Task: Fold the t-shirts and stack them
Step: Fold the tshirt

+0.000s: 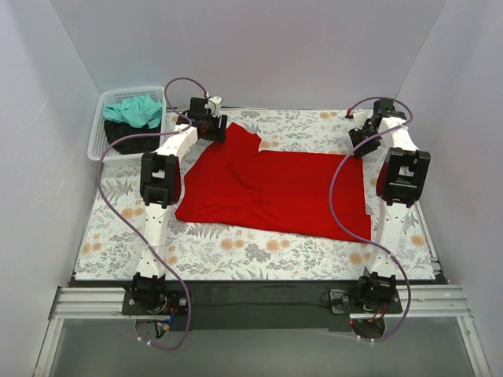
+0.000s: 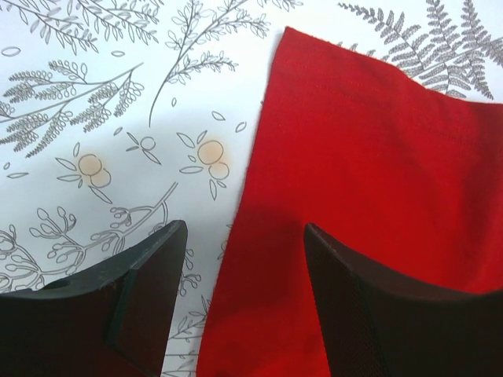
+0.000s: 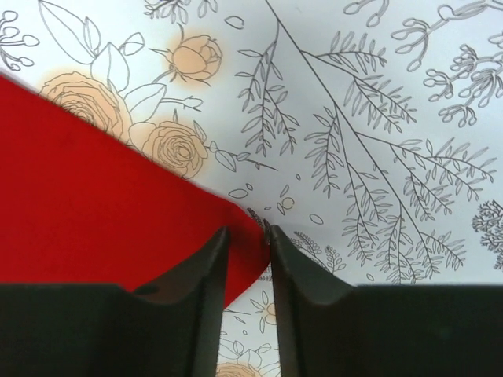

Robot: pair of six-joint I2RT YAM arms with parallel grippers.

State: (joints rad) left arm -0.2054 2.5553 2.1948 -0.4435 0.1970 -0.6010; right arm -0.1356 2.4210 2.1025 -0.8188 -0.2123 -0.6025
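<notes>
Red t-shirt (image 1: pixel 283 192): one, laid open and mostly flat on the floral cloth (image 1: pixel 236 247). It sits mid-counter, reaching toward the right edge, with a soft crease near its middle.

Step in hand, by my judgement: taking the shirt's far edge at both ends for the first fold.

Right gripper (image 3: pixel 247 232): at the shirt's corner nearest the counter's far-right corner. The jaws are drawn to a narrow slit with the tip of the cloth in it, but they are still closing and do not have hold yet.

Left gripper (image 2: pixel 244 228): toward the counter's far-left corner, jaws wide apart and holding nothing. It sits astride the shirt's hem, one finger (image 2: pixel 141 298) over the print and the other over red.

Handling: lower your left until both pads meet the cloth, bite well inside the hem, then close. Raise both ends level so the fold lands square.

Teal t-shirt (image 1: pixel 135 110) and black t-shirt (image 1: pixel 130 135): heaped in the white basket (image 1: pixel 98 129) at the far-left corner, not yet folded.
</notes>
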